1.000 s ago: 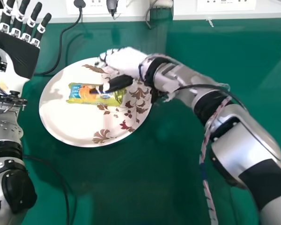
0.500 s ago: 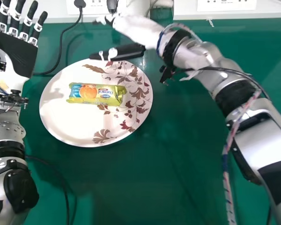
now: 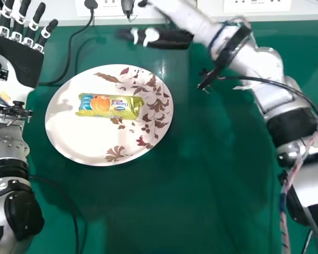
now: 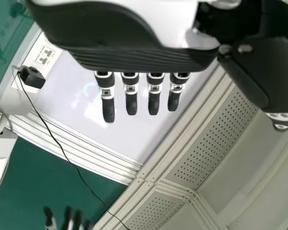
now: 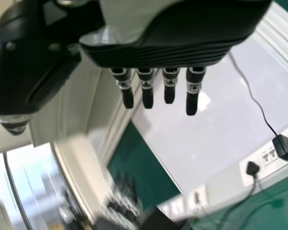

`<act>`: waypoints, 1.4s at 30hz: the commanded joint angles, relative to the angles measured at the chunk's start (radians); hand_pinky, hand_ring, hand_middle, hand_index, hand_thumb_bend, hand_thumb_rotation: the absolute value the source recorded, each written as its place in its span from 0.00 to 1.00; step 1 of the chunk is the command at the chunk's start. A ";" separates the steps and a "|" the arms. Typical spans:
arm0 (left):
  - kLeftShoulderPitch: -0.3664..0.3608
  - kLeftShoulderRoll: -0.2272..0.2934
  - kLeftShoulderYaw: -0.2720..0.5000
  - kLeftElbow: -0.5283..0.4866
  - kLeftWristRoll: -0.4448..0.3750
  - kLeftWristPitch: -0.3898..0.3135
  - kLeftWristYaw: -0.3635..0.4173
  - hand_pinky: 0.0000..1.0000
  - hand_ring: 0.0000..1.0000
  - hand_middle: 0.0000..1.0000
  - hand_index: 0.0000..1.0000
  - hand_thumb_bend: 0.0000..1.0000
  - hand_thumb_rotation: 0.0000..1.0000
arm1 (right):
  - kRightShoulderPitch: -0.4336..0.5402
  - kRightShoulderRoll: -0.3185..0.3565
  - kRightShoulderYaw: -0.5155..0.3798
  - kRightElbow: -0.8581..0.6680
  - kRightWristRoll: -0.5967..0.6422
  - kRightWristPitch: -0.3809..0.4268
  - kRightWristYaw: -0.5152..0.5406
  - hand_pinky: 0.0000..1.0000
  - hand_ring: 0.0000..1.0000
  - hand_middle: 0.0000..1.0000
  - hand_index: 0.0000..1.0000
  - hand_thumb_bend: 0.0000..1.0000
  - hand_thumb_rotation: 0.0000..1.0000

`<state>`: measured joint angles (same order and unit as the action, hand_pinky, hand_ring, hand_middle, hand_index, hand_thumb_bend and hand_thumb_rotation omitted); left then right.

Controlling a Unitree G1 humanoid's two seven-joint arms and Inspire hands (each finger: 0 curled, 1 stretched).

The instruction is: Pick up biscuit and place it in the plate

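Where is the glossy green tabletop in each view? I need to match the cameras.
Head view: the glossy green tabletop lies under the round white plate with brown leaves.
Left wrist view: opposite the left hand's thumb side.
Right wrist view: opposite the right hand's thumb side.
Shared landmark: white wall sockets along its edge.

Room there, over the desk [image 3: 148,211], between the plate [image 3: 74,143] and the right arm [image 3: 294,121]: a hand could pass! Toward the far edge, the right hand [image 3: 172,39] stood in the way, and left of the plate, a black cable [image 3: 69,48] and the left arm [image 3: 8,145] narrowed things.
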<state>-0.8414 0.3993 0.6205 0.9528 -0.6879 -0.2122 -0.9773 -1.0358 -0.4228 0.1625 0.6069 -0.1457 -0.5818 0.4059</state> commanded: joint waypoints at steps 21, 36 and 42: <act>-0.002 0.028 0.040 0.088 -0.021 0.009 -0.009 0.80 0.88 1.00 1.00 1.00 0.94 | 0.080 0.153 -0.363 0.164 0.527 0.134 0.212 0.87 1.00 1.00 1.00 1.00 0.50; -0.031 0.022 0.049 0.173 -0.004 -0.029 0.024 0.74 0.89 0.98 1.00 1.00 0.95 | 0.050 0.216 -0.625 0.404 0.794 0.345 0.407 0.82 0.99 1.00 0.96 1.00 0.47; -0.050 -0.025 0.085 0.206 -0.029 -0.056 0.084 0.71 0.85 0.96 1.00 1.00 0.90 | 0.014 0.199 -0.696 0.481 0.831 0.404 0.448 0.78 0.92 0.97 0.92 1.00 0.42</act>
<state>-0.8847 0.3875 0.6861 1.1457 -0.6994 -0.2548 -0.9053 -0.9980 -0.2091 -0.5185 1.0710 0.6756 -0.1848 0.8343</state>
